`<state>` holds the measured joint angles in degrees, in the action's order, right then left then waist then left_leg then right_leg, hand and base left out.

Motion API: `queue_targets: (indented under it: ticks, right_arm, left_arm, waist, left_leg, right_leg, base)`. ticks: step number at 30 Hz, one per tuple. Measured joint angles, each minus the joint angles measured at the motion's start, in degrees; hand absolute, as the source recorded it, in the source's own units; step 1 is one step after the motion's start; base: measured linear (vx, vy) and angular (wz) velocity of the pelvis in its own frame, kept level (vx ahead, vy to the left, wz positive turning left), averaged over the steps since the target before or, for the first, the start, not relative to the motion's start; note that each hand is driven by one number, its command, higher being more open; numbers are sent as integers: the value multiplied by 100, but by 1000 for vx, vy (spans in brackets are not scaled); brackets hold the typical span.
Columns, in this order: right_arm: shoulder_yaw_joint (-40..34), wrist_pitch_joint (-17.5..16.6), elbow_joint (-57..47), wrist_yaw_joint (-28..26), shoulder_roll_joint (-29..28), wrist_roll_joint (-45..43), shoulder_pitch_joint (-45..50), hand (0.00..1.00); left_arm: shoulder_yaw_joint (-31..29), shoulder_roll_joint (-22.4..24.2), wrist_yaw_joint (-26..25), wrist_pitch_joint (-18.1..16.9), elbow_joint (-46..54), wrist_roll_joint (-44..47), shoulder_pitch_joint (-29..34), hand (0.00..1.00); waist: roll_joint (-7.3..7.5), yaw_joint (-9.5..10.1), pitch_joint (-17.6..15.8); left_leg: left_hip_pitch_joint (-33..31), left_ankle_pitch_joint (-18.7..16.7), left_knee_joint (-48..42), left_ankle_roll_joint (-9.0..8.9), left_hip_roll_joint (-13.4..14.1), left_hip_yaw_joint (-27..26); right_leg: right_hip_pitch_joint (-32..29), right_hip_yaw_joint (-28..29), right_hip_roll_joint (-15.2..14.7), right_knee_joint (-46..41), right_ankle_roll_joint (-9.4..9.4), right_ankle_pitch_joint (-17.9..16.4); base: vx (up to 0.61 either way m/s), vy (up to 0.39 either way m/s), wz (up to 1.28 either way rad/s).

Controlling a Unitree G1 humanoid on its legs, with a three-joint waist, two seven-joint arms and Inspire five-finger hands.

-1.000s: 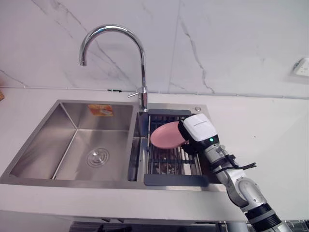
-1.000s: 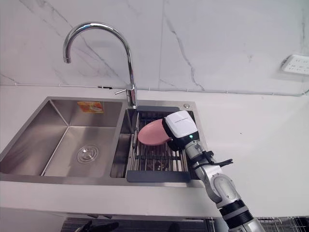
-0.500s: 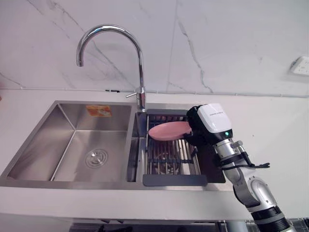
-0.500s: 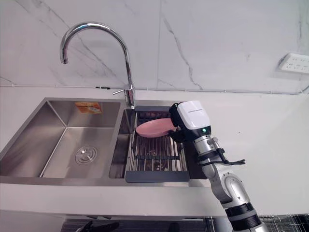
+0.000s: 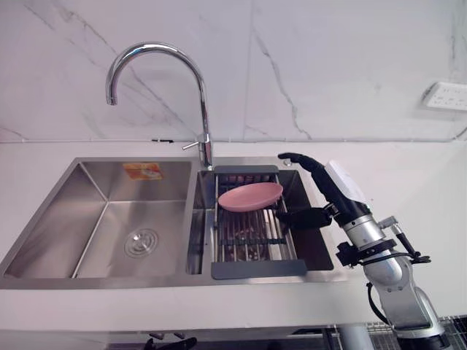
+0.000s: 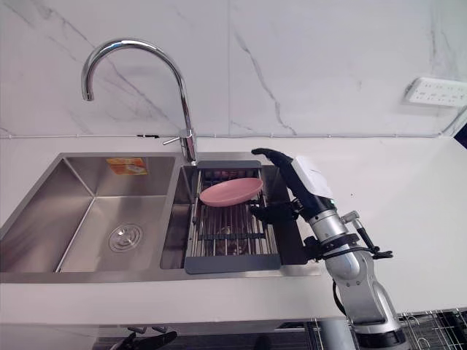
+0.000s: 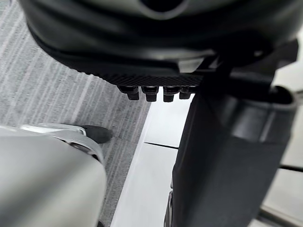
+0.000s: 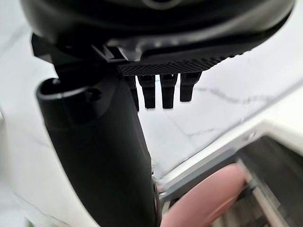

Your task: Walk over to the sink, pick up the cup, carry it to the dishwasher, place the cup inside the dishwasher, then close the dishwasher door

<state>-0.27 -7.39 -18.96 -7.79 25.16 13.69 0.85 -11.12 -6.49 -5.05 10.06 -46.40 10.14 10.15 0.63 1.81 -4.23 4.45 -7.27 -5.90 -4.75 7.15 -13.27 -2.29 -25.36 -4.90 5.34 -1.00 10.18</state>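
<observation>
Right hand spread open beside the pink dish in the sink.
The dark right hand [image 5: 330,191] is spread over the right basin of the steel double sink [image 5: 87,273], fingers straight, thumb apart, grasping nothing. Just beside it, the shallow round pink dish [image 5: 250,196] lies at the far end of the dark slatted drain rack [image 5: 255,237]. Behind them is the curved chrome tap [image 5: 197,95]. The left hand [image 7: 156,42] hangs relaxed over grey carpet [image 7: 57,99].
</observation>
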Motion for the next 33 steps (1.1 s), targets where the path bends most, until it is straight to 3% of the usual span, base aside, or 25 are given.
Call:
queue_targets:
  ticks: [8,18,25,33]
  right_arm:
    - [-61,56,-11,-710,-63,284,148,100]
    - [258,-65,-43,-597,429,2627,-131,100]
    - [807,-21,92,-466,458,3302,-531,100]
    - [1202,238,1086,-274,454,3700,-946,100]
  left_arm:
    - [9,26,7,80,108,69,38,100]
    - [126,4,3,180,110,122,45,100]
    - [171,-4,-3,216,131,121,23,100]
    - [402,-44,-8,214,121,120,99,100]
  waist:
    - [-66,-24,126]
    - [-64,8,239]
    - [-55,70,298]
    - [-48,237,301]
  left_leg:
    - [-11,-16,-39,-23,13,2]
    - [-56,-66,-125,-36,30,26]
    - [-122,-65,-151,-34,21,163]
    - [-122,-22,-60,-11,0,326]
  right_leg:
    - [7,-9,4,0,13,-11]
    - [10,-33,8,0,20,-15]
    - [41,-147,-17,0,23,-21]
    - [105,-310,-44,0,55,2]
  base:
    - [4,39,0]
    - [14,46,1]
    - [-2,49,9]
    - [17,43,11]
